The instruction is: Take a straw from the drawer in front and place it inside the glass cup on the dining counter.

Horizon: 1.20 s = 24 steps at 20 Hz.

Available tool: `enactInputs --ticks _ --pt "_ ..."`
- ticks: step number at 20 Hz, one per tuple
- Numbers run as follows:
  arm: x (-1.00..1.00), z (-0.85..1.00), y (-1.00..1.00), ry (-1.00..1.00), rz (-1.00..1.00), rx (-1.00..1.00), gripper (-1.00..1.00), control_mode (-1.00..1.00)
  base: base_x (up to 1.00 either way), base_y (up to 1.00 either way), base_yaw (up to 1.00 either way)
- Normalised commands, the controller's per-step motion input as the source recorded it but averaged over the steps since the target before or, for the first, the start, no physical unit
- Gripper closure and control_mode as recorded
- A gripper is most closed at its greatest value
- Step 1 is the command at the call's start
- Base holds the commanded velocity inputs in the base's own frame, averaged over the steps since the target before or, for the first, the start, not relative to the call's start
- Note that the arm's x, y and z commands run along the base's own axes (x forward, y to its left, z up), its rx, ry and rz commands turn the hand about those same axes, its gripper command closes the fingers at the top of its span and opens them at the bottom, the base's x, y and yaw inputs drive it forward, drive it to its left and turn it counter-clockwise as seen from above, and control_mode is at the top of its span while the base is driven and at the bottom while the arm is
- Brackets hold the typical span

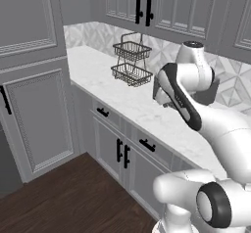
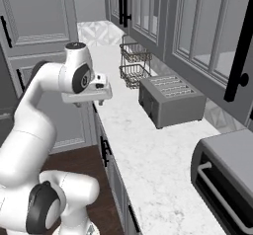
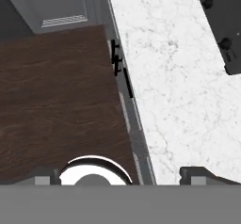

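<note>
- The white jointed arm (image 1: 196, 104) is seen raised and folded above the front edge of the white grey-veined marble worktop (image 2: 153, 150), with its wrist bent so that the hand points downward.
- The two-finger gripper (image 3: 120, 177) is held in the air over the worktop's edge, its two dark fingertips (image 3: 195, 175) set wide apart with nothing between them (one lies over the dark wood-plank floor (image 3: 56, 91), the other over the marble).
- In the right base view the hand (image 2: 91, 93) is seen level with the arm's elbow, well above the cabinets.
- A two-tier black wire basket stand (image 1: 131, 60) is placed at the back of the worktop near the patterned wall; both of its baskets look bare.
- Just beside the stand, a grey slotted toaster (image 2: 170, 100) is shown in the right base view, and a dark grey toaster oven (image 2: 225, 175) with a pale bar handle sits nearer the camera.
- In the left base view the toaster is hidden behind the arm, while grey panelled drawer fronts with black bar handles (image 1: 147, 146) are shown below the worktop, all closed.
- From the hand view the same cabinet fronts (image 3: 123, 77) are seen edge-on, from above.
- Whether the straw lies in any of these drawers cannot be told.
</note>
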Motion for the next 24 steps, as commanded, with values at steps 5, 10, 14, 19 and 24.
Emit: enactInputs --ticks 5,10,14,19,24 --pt "0.2 -0.52 0.68 0.0 0.01 -0.24 -1.0 -1.0 0.0 0.0 0.0" --pt "0.32 -0.79 0.78 0.0 0.0 -0.32 -1.0 -1.0 0.0 0.0 0.0" --pt "0.37 -0.9 0.74 0.0 0.0 -0.37 -1.0 -1.0 0.0 0.0 0.0" --pt "0.31 -0.86 0.35 0.0 0.0 -0.34 -1.0 -1.0 0.0 0.0 0.0" --pt "0.52 -0.74 -0.01 0.0 -0.01 -0.25 -1.0 -1.0 0.0 0.0 0.0"
